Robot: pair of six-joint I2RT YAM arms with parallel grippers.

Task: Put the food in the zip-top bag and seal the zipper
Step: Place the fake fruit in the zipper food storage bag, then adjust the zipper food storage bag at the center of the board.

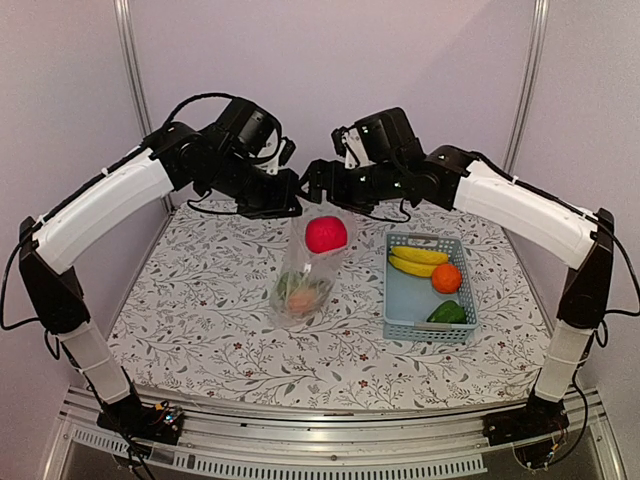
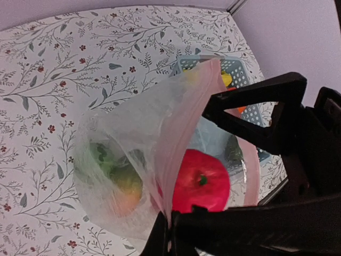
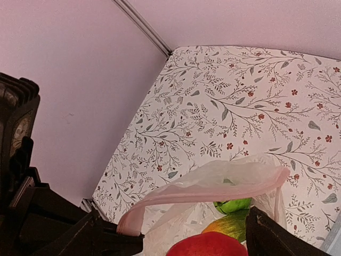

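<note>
Centre of surface [image 1: 200,320]: zip-top bag [image 1: 300,285] hangs upright, mouth up, base apparently resting on the cloth.

The left gripper [image 2: 170,221] is pinched tight on the rim, right at the zipper [image 2: 186,138], at about 11 o'clock of the mouth in the overhead view. The right gripper [image 3: 195,226] hovers over the mouth at 1 o'clock with jaws spread wide, holding nothing. The red apple [image 1: 326,234] sits between and below them, lodged in the bag's throat. The green and orange pieces [image 2: 125,192] lie at the bottom of the bag.

Step in hand, as I read it: getting the apple down inside.
- Lift the right gripper straight up and clear, without catching the film.
- Hold the left pinch steady so the mouth makes an open loop.
- If the apple hangs on a fold, a small jiggle should free it.

Left to load: bananas [image 1: 418,258], orange [image 1: 446,278] and green pepper [image 1: 447,313], in the blue basket [image 1: 408,300] at 3 o'clock of the bag.

Materials:
- Bag film: thin, clear, crinkled, hazy where it folds.
- Zipper: a stiffer pink band holding a smooth arc.
- Apple: glossy, hard, round, with a green stem dimple.
- Basket: rigid mesh.
- Cloth: matte, with a twig print.
</note>
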